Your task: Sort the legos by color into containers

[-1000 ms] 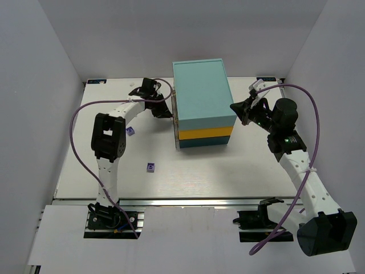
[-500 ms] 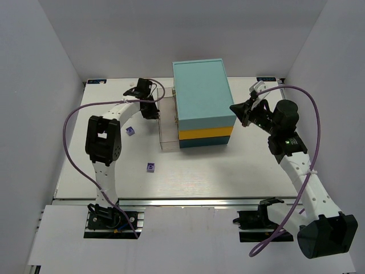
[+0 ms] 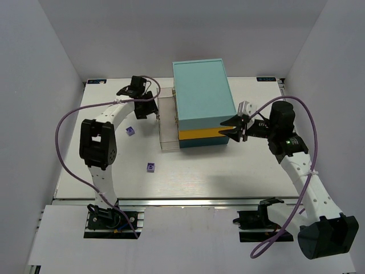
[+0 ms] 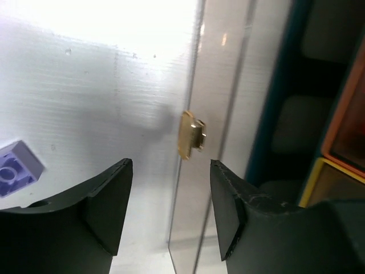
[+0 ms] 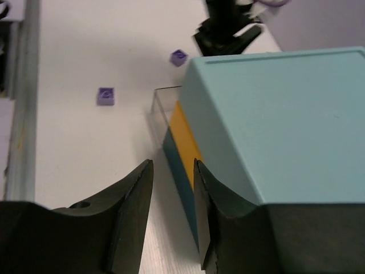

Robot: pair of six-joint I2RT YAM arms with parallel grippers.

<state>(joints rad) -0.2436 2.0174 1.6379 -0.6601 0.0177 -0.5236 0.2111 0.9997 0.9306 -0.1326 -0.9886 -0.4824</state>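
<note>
From above, I saw the clear drawer point(image 3: 166, 127) standing out from the left side of the cabinet point(image 3: 202, 94) at mid-frame. A purple lego point(image 3: 130, 131) lay left of it and a second lego point(image 3: 150, 166) lower down. On the left wrist view, the left gripper point(image 4: 171, 171) was released, with the drawer's gold handle point(image 4: 191, 136) just ahead and untouched. On the right wrist view, the right gripper point(image 5: 172, 171) was parted and empty.
</note>
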